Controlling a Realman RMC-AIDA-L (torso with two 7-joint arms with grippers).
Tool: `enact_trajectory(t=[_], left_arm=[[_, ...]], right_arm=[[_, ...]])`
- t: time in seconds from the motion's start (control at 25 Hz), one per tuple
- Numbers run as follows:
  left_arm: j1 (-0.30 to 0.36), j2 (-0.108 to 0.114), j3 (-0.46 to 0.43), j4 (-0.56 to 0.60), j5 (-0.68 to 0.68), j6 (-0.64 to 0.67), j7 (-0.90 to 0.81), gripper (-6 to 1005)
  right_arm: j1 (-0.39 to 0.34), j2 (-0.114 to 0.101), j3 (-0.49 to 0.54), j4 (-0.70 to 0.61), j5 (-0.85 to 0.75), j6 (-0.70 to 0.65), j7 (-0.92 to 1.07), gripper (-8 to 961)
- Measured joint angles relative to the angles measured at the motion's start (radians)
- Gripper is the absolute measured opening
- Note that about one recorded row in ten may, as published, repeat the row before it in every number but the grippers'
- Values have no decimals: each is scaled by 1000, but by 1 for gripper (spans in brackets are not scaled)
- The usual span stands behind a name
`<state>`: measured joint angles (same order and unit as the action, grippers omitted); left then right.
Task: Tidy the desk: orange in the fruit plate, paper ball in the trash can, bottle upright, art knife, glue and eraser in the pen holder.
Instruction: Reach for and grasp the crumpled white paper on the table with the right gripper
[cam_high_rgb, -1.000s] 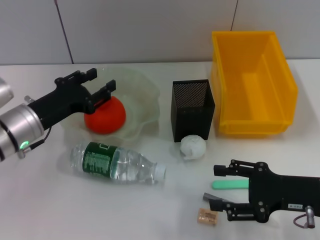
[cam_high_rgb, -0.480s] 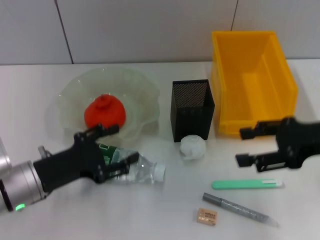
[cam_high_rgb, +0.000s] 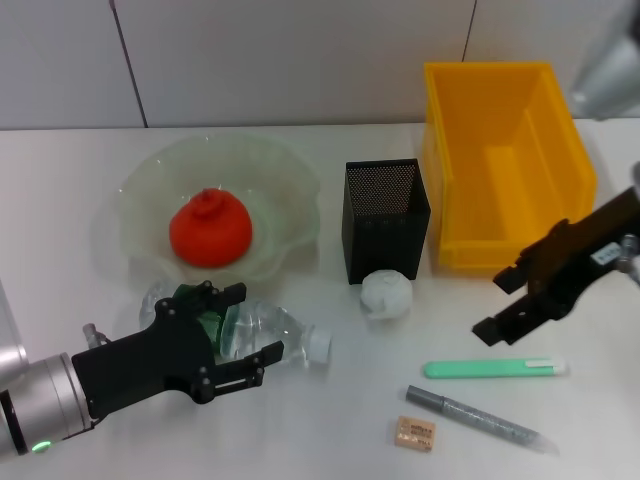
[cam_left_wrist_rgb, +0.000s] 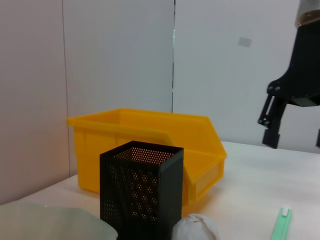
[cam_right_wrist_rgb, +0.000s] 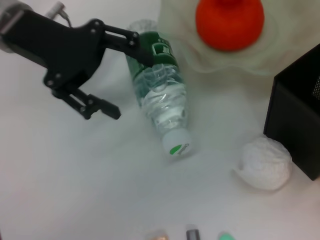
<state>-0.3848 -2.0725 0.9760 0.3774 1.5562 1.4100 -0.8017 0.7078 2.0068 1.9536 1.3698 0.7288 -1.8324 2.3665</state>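
My left hand is spread wide over the bottle, which lies on its side on the desk, cap pointing right, just near of the fruit plate. Nothing is gripped. My right hand hangs open above the desk's right side, holding nothing.

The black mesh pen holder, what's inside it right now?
Nothing shows inside the pen holder: the head view sees only dark mesh walls, and its floor is hidden. The art knife, glue and eraser lie on the desk.
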Motion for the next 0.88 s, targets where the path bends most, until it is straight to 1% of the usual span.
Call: enact_trajectory(t=[0.04, 0.12, 0.16, 0.2, 0.24, 0.36, 0.4, 0.44, 0.56, 0.76, 0.8, 0.88], left_arm=[[0, 0, 0, 0, 0, 0, 0, 849], [0, 1, 6, 0, 0, 0, 0, 849], [0, 1, 10, 0, 1, 0, 0, 849], [0, 1, 10, 0, 1, 0, 0, 849], [1, 1, 10, 0, 1, 1, 0, 849], [2, 2, 10, 0, 1, 2, 1, 849], [2, 3, 12, 0, 1, 2, 1, 849], [2, 3, 13, 0, 1, 3, 1, 848], [3, 5, 22, 2, 1, 3, 2, 848], [4, 6, 26, 4, 1, 4, 3, 848], [4, 6, 27, 4, 1, 4, 3, 848], [5, 7, 33, 6, 1, 4, 3, 848]], right_arm=[[0, 0, 0, 0, 0, 0, 0, 784], [14, 4, -39, 1, -18, 35, 69, 784], [17, 9, -53, 0, -24, 63, 106, 784], [14, 21, -78, -10, -32, 123, 178, 784], [14, 21, -78, -10, -32, 123, 178, 784], [-6, 43, -119, -35, -63, 221, 278, 783], [-28, 60, -147, -42, -87, 281, 325, 783], [-28, 60, -147, -42, -87, 281, 325, 782], [-54, 70, -197, -44, -92, 333, 378, 781], [-97, 76, -288, -63, -80, 441, 473, 779], [-114, 78, -317, -69, -78, 485, 506, 779], [-122, 79, -327, -71, -76, 505, 521, 774]])
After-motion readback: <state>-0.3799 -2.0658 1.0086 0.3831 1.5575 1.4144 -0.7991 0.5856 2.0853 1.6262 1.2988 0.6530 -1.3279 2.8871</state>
